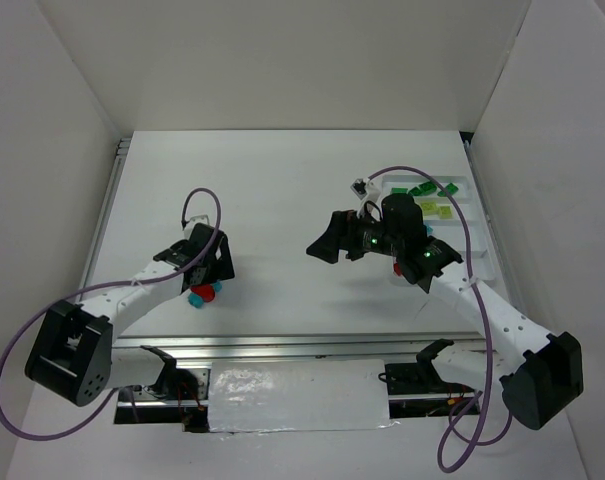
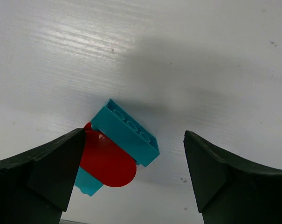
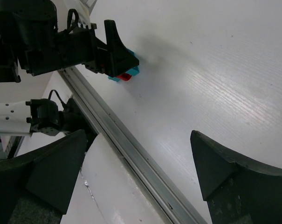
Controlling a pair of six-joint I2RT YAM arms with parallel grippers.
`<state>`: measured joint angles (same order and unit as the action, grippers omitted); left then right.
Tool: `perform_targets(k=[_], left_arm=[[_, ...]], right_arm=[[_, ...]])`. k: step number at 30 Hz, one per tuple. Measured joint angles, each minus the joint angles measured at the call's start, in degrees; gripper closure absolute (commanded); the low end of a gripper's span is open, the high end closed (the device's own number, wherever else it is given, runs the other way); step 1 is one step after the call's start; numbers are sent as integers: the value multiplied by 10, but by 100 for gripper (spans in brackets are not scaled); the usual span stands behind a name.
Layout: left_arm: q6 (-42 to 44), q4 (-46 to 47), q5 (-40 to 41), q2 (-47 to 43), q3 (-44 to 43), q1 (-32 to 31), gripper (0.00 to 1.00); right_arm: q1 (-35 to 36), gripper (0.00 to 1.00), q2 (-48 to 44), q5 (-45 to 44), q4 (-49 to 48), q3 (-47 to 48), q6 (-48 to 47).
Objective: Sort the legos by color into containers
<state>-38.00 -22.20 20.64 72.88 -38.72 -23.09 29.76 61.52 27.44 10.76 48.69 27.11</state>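
Note:
A cyan brick (image 2: pixel 127 133) lies on the white table against a red rounded piece (image 2: pixel 106 158), with another cyan piece (image 2: pixel 87 182) under it. My left gripper (image 2: pixel 134 179) is open just above this cluster, the red piece close to its left finger. In the top view the cluster (image 1: pixel 203 293) sits at the left gripper (image 1: pixel 214 272). My right gripper (image 1: pixel 320 240) is open and empty, raised over mid-table and facing left. The white tray (image 1: pixel 479 235) at the right holds dark green bricks (image 1: pixel 422 188) and yellow-green bricks (image 1: pixel 434 209); the right arm hides part of it.
A small red bit (image 1: pixel 399 268) shows under the right arm by the tray. The right wrist view shows the left gripper (image 3: pixel 108 46), the cyan and red cluster (image 3: pixel 124 77) and the metal rail (image 3: pixel 131 149) along the table's near edge. White walls enclose the table.

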Motion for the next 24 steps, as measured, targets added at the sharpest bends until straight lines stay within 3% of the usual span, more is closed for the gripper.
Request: perform_targets(k=[17, 24], left_arm=[[-64, 36, 24, 74, -42, -64, 1], [-112, 37, 12, 127, -101, -123, 1]], right_arm=[[0, 0, -2, 0, -1, -3, 0], [0, 0, -2, -14, 0, -3, 0]])
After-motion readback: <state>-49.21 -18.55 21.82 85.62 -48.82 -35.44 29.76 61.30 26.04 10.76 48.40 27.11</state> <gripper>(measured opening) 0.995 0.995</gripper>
